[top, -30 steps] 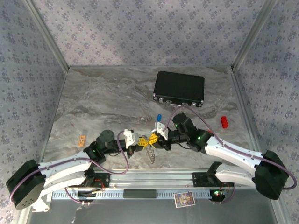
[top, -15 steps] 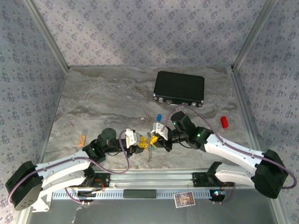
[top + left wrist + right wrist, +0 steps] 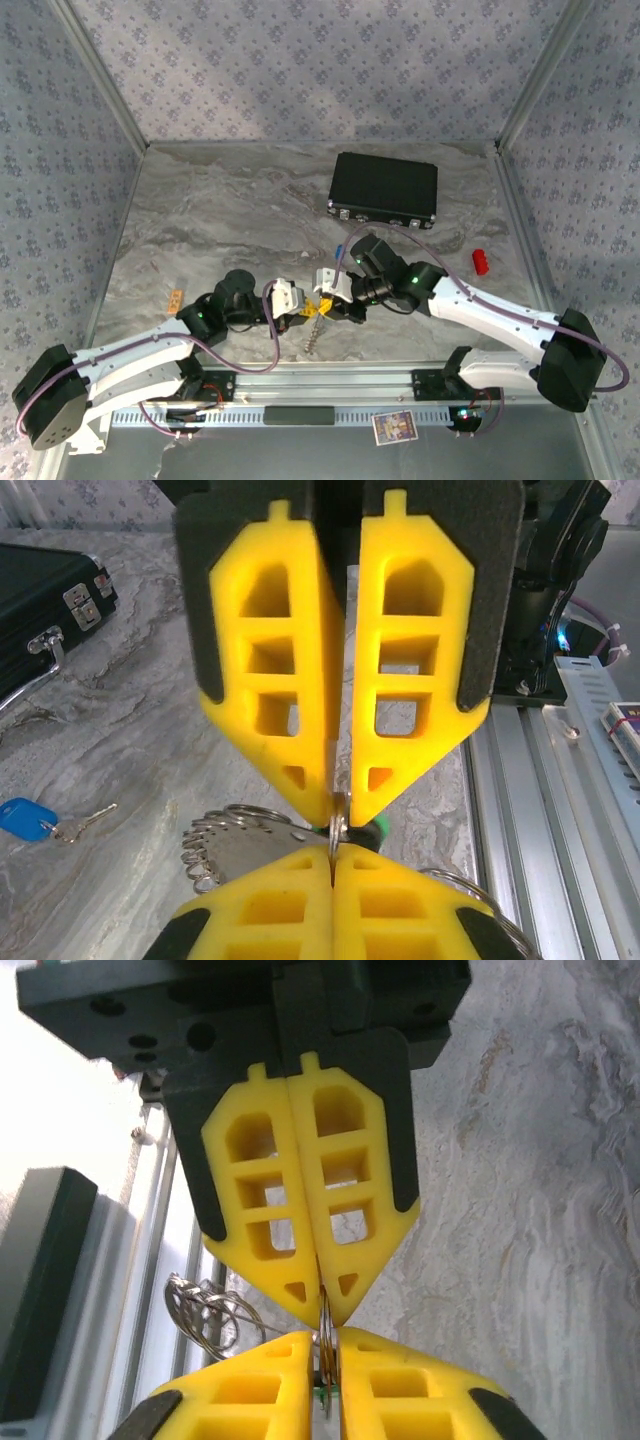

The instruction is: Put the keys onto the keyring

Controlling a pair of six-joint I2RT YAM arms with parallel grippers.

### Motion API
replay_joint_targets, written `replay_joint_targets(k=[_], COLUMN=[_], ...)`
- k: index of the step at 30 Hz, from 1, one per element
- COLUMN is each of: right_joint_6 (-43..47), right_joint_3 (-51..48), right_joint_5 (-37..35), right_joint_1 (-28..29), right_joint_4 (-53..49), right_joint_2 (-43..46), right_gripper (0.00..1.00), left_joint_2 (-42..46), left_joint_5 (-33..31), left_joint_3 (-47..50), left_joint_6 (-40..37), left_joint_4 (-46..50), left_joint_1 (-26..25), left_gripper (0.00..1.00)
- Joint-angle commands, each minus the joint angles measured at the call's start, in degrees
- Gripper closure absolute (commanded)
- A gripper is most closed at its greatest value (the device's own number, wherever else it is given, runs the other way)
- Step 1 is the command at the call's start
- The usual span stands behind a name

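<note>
- You're looking at a robot test cell, a lab rig rather than a home.
- Patterned walls (image 3: 300, 70) box in the marbled table (image 3: 220, 210) on three sides.
- Bare aluminium posts (image 3: 100, 75) frame the corners.
- Both arms are bolted to a slotted metal rail (image 3: 300, 385) at the near edge, cables exposed.

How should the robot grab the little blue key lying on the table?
Take the blue key by its plastic head, coming straight down from above. It lies flat on the table, and the head is its widest, thickest part, so it can be pinched across its edges. The thin blade hugs the table and is probably too slim to pinch.
</note>
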State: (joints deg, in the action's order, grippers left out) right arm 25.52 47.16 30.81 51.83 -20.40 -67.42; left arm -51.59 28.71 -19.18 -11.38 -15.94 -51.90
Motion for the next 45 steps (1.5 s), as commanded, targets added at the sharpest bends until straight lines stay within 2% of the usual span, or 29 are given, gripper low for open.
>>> replay_joint_targets(k=[1,10,15,20,33,37,39,41,42,45], right_joint_6=[-1.92,-10.63,-15.78,-15.66,-14.36,-14.53,-14.29,-13.61,-12.85,-9.66], right_joint_3=[-1.58,-11.19,-14.28,-17.01,-17.70,-17.63,-17.17,-16.37,-15.57,-12.51], right_joint_5=[2.10,2.27,1.59,0.24,2.65,3.15,3.42,3.46,3.47,3.17], right_joint_1=[-0.99,-2.97,-2.89,-2.59,-2.61,-2.61,-2.55,-2.57,-2.48,-2.34], right_joint_4=[3.03,16.73,22.89,26.27,27.94,28.67,27.96,26.61,25.23,19.35], right_joint_2=[2.74,7.57,8.48,10.20,8.67,8.44,8.44,8.35,8.14,7.29], right_gripper=[0.76,0.66,0.63,0.63,0.83,0.95,1.00,1.00,1.00,1.00], left_joint_2=[0.22,-1.44,-2.84,-2.87,-2.74,-2.70,-2.51,-2.30,-2.09,-1.39], left_joint_5=[1.35,1.43,1.80,2.10,2.17,1.92,1.14,0.52,0.22,-0.16], left_joint_3=[-1.59,1.95,2.17,2.48,2.92,2.92,2.67,2.02,1.44,-0.33], left_joint_6=[-0.68,3.22,3.80,4.11,4.92,5.03,5.05,4.25,3.45,1.11], left_joint_4=[-0.17,-10.62,-11.95,-13.01,-14.82,-14.66,-13.87,-11.88,-10.02,-4.88], left_joint_1=[-0.48,-0.51,-0.51,-0.49,-0.56,-0.55,-0.52,-0.53,-0.49,-0.51], left_gripper=[0.99,1.00,1.00,1.00,1.00,1.00,0.95,0.77,0.73,0.72])
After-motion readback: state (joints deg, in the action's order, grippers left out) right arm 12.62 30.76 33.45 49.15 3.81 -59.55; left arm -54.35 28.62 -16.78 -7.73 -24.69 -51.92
